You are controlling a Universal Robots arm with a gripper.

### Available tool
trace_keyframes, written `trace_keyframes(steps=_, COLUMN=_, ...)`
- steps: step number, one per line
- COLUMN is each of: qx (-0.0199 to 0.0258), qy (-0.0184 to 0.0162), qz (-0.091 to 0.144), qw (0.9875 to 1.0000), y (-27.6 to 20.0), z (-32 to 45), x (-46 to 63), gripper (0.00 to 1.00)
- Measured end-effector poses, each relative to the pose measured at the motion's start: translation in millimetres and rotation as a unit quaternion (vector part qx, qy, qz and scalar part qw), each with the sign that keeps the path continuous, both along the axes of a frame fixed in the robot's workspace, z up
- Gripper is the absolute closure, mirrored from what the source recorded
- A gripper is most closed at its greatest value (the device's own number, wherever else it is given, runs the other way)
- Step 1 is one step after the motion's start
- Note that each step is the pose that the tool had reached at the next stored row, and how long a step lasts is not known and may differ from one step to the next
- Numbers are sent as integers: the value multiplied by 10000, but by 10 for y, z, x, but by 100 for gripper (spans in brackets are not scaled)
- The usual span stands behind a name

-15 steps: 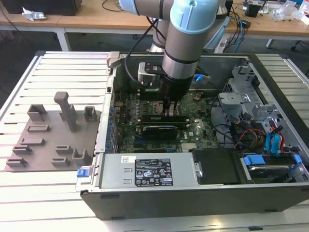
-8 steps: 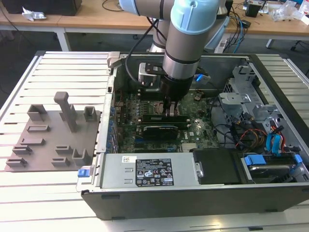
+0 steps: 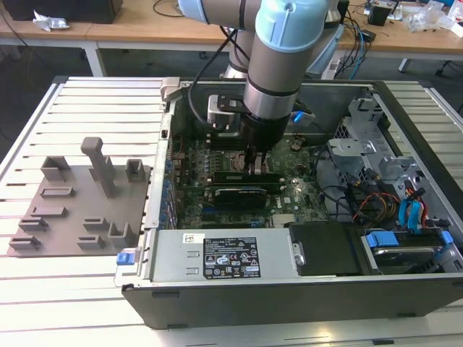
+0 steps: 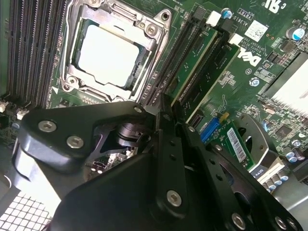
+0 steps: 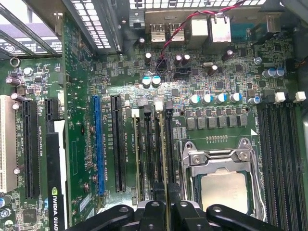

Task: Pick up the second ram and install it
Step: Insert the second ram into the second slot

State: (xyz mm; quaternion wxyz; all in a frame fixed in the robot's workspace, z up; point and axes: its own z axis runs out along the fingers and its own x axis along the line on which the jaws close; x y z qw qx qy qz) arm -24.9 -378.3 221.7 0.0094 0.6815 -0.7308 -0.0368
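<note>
We see the second ram [image 4: 195, 62] as a thin green board standing on edge in a memory slot just beside the processor socket [image 4: 113, 50]. Our end effector [image 4: 166, 118] sits low over the motherboard [image 5: 216, 82], fingers drawn narrow around the stick's middle. The open computer case [image 3: 289, 289] lies on a slatted tabletop [image 3: 79, 108] beside grey holder blocks [image 3: 87, 202].

The gripper [image 5: 167, 208] sits over the memory slots [image 5: 153, 149] beside the processor socket [image 5: 224, 178] on the motherboard [image 5: 211, 72].
</note>
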Motion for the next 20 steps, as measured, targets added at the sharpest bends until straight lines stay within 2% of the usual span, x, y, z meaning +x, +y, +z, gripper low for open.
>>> trace_keyframes(steps=9, qx=5, qy=-2, qz=2, qw=10000, y=1, z=-55, x=1, gripper=86)
trace_keyframes(steps=10, qx=4, qy=0, qz=2, qw=10000, y=0, z=-54, x=1, gripper=79)
trace_keyframes(steps=11, qx=5, qy=0, qz=1, qw=10000, y=0, z=-53, x=0, gripper=79)
trace_keyframes(steps=13, qx=3, qy=1, qz=1, qw=10000, y=1, z=22, x=0, gripper=79)
trace_keyframes(steps=14, qx=0, qy=0, qz=0, qw=10000, y=15, z=157, x=-1, gripper=79)
trace_keyframes(steps=16, qx=-12, qy=1, qz=1, qw=10000, y=67, z=325, x=0, gripper=80)
trace_keyframes(steps=17, qx=-22, qy=1, qz=1, qw=10000, y=83, z=422, x=0, gripper=87)
trace_keyframes(steps=18, qx=-24, qy=0, qz=2, qw=10000, y=87, z=472, x=0, gripper=90)
trace_keyframes(steps=20, qx=-24, qy=0, qz=1, qw=10000, y=87, z=473, x=0, gripper=90)
